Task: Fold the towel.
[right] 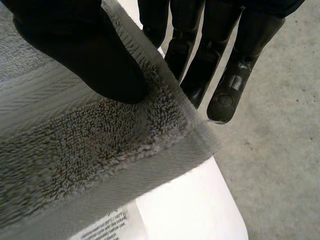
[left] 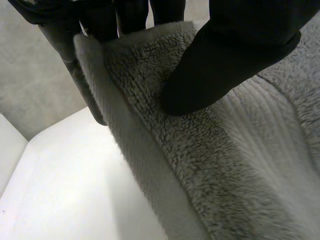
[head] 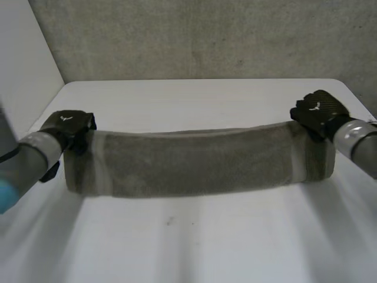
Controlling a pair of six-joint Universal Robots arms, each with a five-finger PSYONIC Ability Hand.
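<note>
Head view: grey towel [head: 194, 162] drawn out long across the white table [head: 194, 247], running from the left hand [head: 69, 127] at one end to the right hand [head: 318, 112] at the other. Upper edge runs in a shallow sag between the two hands, each short end showing a flat woven band just inside it. Lower edge sits at table level; cannot tell whether it rests there or hangs just clear. Rough grey wall [head: 194, 35] stands behind the table's far edge. Left wrist view: left hand grips the towel at its end, thumb [left: 220, 65] pressed down into the looped pile, fingers [left: 95, 25] straight behind the edge on the other face, cloth pinched between them. Towel's edge rises from the table up to that grip. Right wrist view: right hand grips a corner of the towel the same way, thumb [right: 90, 55] on the pile just inside the plain hem, fingers [right: 235, 65] reaching down behind the cloth and past the corner. White printed label [right: 100, 227] shows under the hem near that corner, print too small to read. Both hands clamped on the towel, one at each end, well apart
</note>
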